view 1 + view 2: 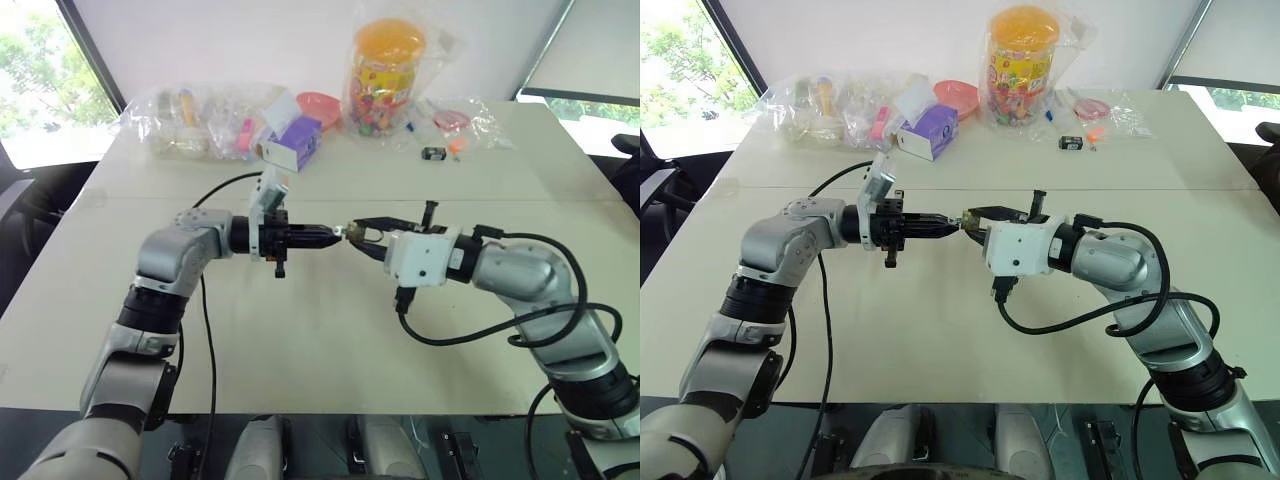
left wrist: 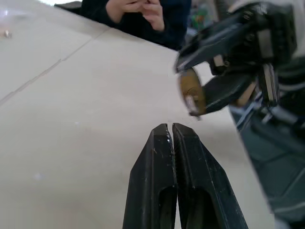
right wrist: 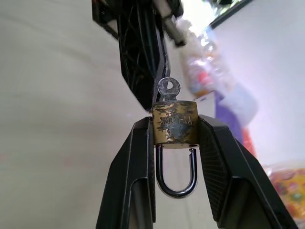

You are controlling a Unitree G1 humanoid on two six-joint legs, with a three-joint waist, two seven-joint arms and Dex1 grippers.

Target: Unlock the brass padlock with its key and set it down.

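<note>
Mid-table, above the white table (image 1: 300,340): right gripper (image 3: 175,131) clamped on the brass padlock (image 3: 175,123), key (image 3: 168,89) seated in its body, silver shackle (image 3: 176,176) between the fingers. Just left: left gripper (image 2: 171,131) pinched closed, gripping nothing, tips close to the key. Far edge: plastic bags (image 1: 200,120), purple box (image 1: 293,142), candy jar (image 1: 388,70), small black item (image 1: 433,153).

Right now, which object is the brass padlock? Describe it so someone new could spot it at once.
Start at the white table and find where the two arms meet above its middle. The brass padlock is clamped between the fingers of the right end effector, with a silver key standing in its body. It is golden with a silver shackle, unlike the black item among the bags.
</note>
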